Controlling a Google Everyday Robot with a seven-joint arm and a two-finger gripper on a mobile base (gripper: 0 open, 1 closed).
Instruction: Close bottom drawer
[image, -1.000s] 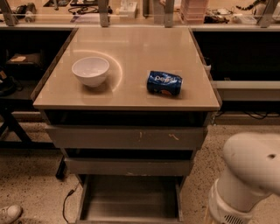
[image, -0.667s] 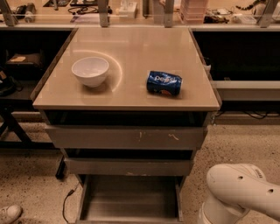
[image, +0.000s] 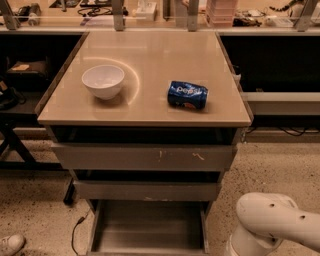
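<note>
Nearest the camera, at the lower right, a rounded white arm link (image: 272, 220) of the robot fills the corner. The gripper lies outside the frame, so whether it is open or closed cannot be told. At the lower left edge the toe of a white shoe (image: 10, 244) shows on the speckled floor, and a dark cable (image: 75, 234) trails beside the cabinet's foot.

The bottom drawer (image: 150, 227) stands pulled out toward the camera, its shallow grey tray open to view, just left of the arm link. Above it sits the middle drawer (image: 146, 191), also a little forward, and above that the wide top drawer (image: 144, 157) with pale scratches on its front.

On the beige tabletop (image: 150, 50) a white bowl (image: 103, 81) stands upright at the left. A blue Pepsi can (image: 187, 95) lies on its side to the right, well apart from the bowl. Behind the table runs a cluttered counter (image: 60, 22).
</note>
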